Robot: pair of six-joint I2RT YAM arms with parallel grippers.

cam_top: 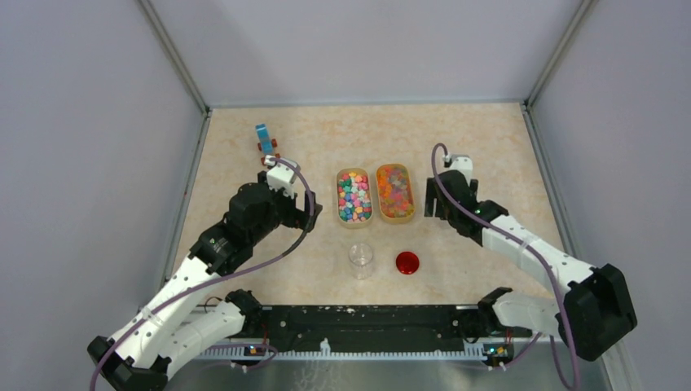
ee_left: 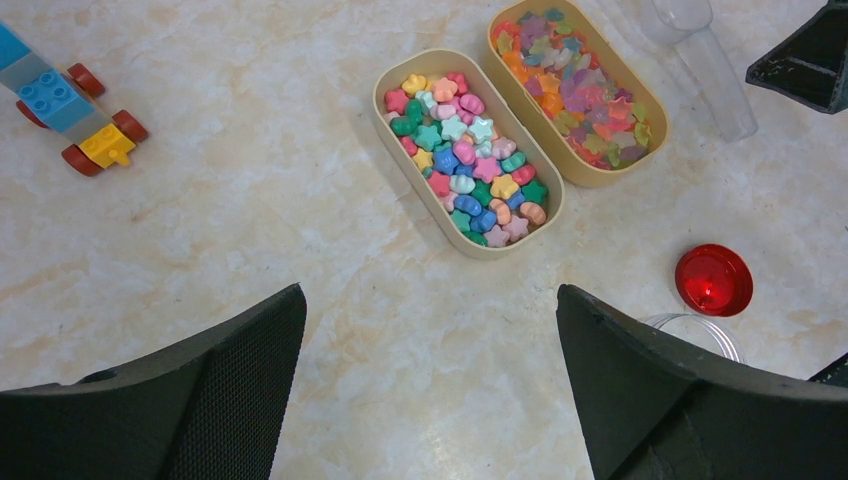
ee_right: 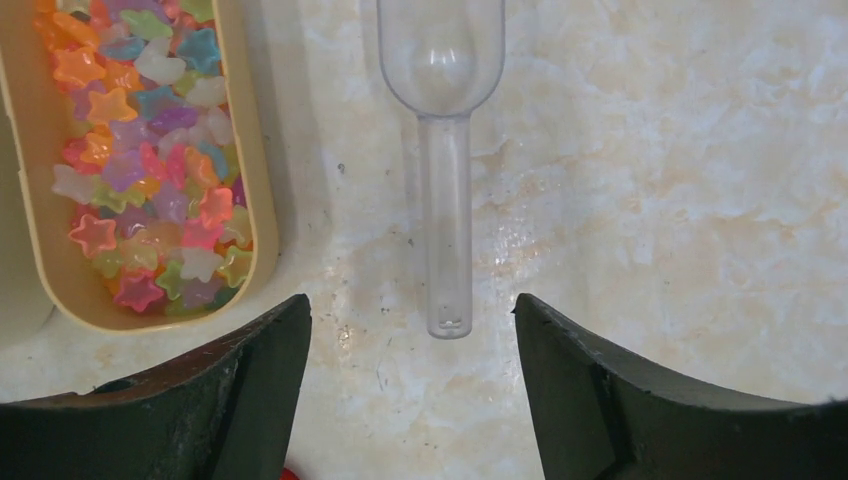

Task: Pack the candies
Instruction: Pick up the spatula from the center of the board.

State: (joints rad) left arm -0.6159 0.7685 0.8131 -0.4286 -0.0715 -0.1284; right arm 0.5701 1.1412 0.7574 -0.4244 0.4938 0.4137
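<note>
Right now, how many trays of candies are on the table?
2. They sit side by side: the left tray holds solid-coloured candies, the right tray see-through ones. No third tray shows in any view.

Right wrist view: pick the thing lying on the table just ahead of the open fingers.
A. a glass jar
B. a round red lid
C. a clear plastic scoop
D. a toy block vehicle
C: a clear scoop lies flat on the table, its handle pointing back toward the right gripper, beside the tray of candies.
</note>
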